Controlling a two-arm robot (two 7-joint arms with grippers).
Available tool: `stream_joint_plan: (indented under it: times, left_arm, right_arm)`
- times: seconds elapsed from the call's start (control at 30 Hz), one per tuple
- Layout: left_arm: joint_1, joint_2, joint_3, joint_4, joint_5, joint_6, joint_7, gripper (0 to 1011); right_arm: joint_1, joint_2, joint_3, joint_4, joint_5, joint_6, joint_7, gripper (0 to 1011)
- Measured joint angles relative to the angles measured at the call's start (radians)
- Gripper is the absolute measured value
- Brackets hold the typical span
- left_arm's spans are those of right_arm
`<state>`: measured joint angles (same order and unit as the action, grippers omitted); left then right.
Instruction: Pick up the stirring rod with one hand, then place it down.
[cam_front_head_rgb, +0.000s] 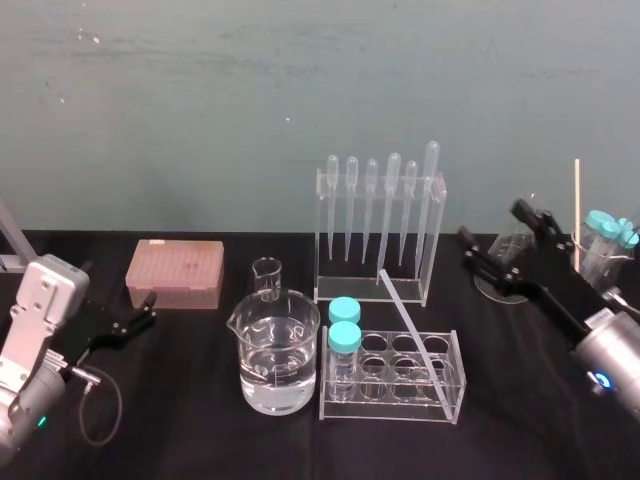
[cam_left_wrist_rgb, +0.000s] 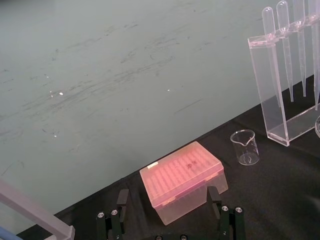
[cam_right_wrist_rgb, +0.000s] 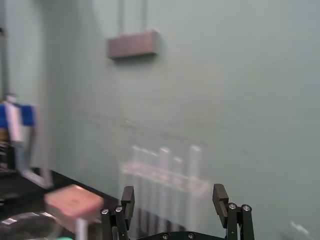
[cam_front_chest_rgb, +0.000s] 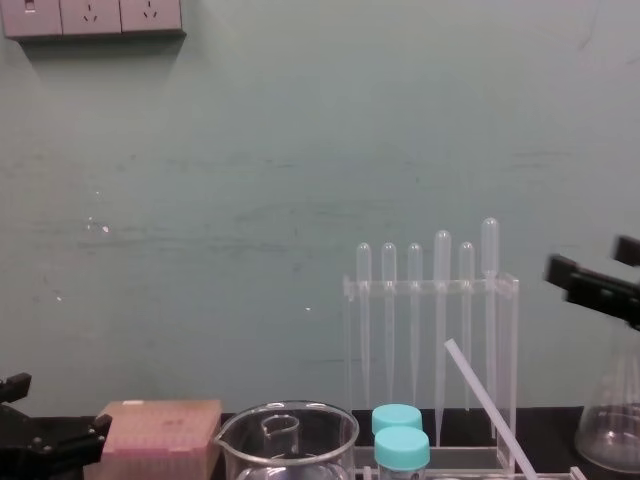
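- Black left gripper (cam_front_head_rgb: 148, 310): low over the left side of the desk (cam_front_head_rgb: 190, 420), fingers spread wide and holding nothing, facing the pink box.
- Pink box (cam_front_head_rgb: 175, 272): translucent and lidded, on the desk near the back wall.
- Small beaker (cam_front_head_rgb: 267, 278): empty and upright, just behind the large beaker.
- Large beaker (cam_front_head_rgb: 275, 360): partly filled with clear liquid, just left of the tube rack.
- Tube rack (cam_front_head_rgb: 395, 378): clear plastic with two rows of holes. Two blue-capped tubes (cam_front_head_rgb: 344, 335) stand at its left end.
- Stirring rod (cam_front_head_rgb: 410, 325): translucent white, leaning in the tube rack. Its lower end sits toward the rack's right front, and its upper end tilts back and left, in front of the pipette rack. Neither gripper touches it.
- Pipette rack (cam_front_head_rgb: 380, 235): clear and upright, behind the tube rack, with six pipettes hanging bulb-up.
- Right gripper (cam_front_head_rgb: 491, 221): raised over the right side of the desk, fingers wide apart and empty, well apart from the stirring rod.
- Flask (cam_front_chest_rgb: 610, 440): clear glass, on the desk behind the right gripper.
- Jar of capped tubes (cam_front_head_rgb: 607, 240): at the far right edge, beside a thin upright stick (cam_front_head_rgb: 577, 210).
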<state>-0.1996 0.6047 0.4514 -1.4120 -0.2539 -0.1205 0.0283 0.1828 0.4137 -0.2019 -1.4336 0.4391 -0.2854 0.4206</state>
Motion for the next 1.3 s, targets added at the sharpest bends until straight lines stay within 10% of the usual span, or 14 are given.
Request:
stream_joint_plan:
  times: [0.53, 1.3]
  left_arm:
    - [0.000, 0.000, 0.000, 0.000, 0.000, 0.000, 0.000, 1000]
    - [0.000, 0.000, 0.000, 0.000, 0.000, 0.000, 0.000, 1000]
  right_arm:
    - [-0.097, 0.036, 0.046, -0.014, -0.091, 0.236, -0.106, 1003]
    - [-0.096, 0.038, 0.045, -0.015, -0.087, 0.224, -0.105, 1003]
